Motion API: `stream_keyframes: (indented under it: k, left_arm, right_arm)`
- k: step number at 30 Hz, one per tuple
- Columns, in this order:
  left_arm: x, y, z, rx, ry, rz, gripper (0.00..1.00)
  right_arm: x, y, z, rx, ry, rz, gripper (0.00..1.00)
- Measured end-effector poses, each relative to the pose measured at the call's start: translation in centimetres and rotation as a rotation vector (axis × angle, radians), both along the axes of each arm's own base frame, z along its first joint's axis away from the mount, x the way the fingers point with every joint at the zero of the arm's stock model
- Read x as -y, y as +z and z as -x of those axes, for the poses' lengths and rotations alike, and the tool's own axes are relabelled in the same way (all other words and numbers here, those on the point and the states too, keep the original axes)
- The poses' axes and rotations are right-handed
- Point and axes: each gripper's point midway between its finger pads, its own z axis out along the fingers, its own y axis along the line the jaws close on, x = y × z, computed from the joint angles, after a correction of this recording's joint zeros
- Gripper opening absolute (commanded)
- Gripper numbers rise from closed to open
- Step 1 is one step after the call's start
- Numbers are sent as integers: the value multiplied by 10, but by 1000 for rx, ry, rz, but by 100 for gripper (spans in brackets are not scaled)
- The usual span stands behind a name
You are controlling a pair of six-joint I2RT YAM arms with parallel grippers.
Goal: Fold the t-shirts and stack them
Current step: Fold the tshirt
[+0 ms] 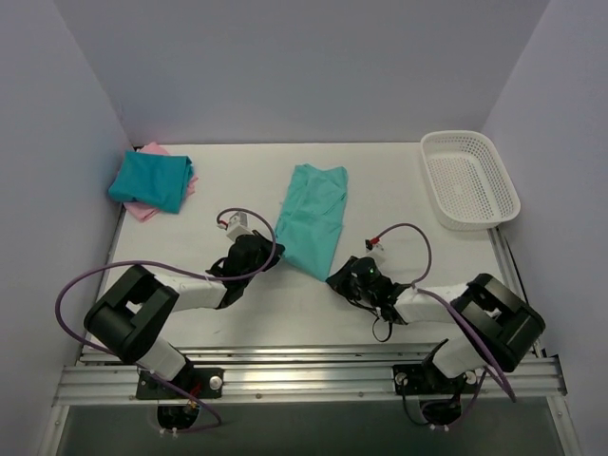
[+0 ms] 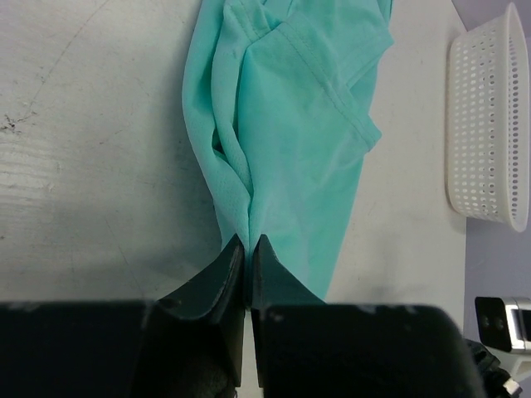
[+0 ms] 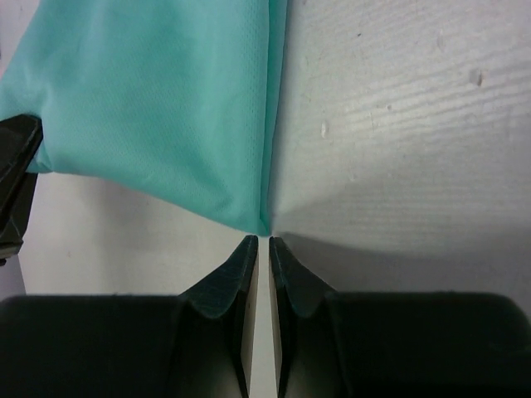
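A light teal-green t-shirt lies folded lengthwise in the middle of the table. My left gripper is shut on its near left corner; in the left wrist view the cloth runs right into the pinched tips. My right gripper is at the near right corner. Its jaws stand almost together with only table showing in the slit, and the shirt's corner ends just at their tips. A folded darker teal-blue t-shirt lies on a pink one at the far left.
A white mesh basket stands at the far right of the table and also shows in the left wrist view. White walls close the table in on three sides. Purple cables loop over both arms.
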Motion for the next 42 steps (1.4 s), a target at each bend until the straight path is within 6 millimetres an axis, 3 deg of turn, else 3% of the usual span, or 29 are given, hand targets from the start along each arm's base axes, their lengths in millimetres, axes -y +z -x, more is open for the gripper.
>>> stream_keyframes:
  k: [5,12,15,16,21,24,28,32,37,42]
  left_arm:
    - [-3,-1,5,-10,3,-1,2]
    - [-1,27,19,22,-17,32,2]
    - [0,40,24,40,-25,43,2]
    - [0,42,25,43,-27,45,2]
    - [0,39,29,32,-26,31,2]
    - [1,34,31,21,-29,25,2]
    - [3,22,32,-8,-27,17,2]
    - [5,8,33,-40,-30,2,2]
    - [7,-2,34,-57,-36,-7,2]
    - [11,-4,34,-55,-47,0,2]
  right_arm:
    - [8,19,14,14,17,30,6]
    - [11,71,17,86,25,44,6]
    - [10,87,14,109,23,37,72]
    - [8,89,14,113,29,39,99]
    - [-5,73,28,75,82,58,100]
    - [-11,52,39,33,106,64,100]
    - [-1,19,55,-36,99,83,100]
    - [-6,22,54,-24,85,39,96]
    - [-5,20,54,-11,58,-2,81]
    - [-3,19,53,-9,38,-11,79]
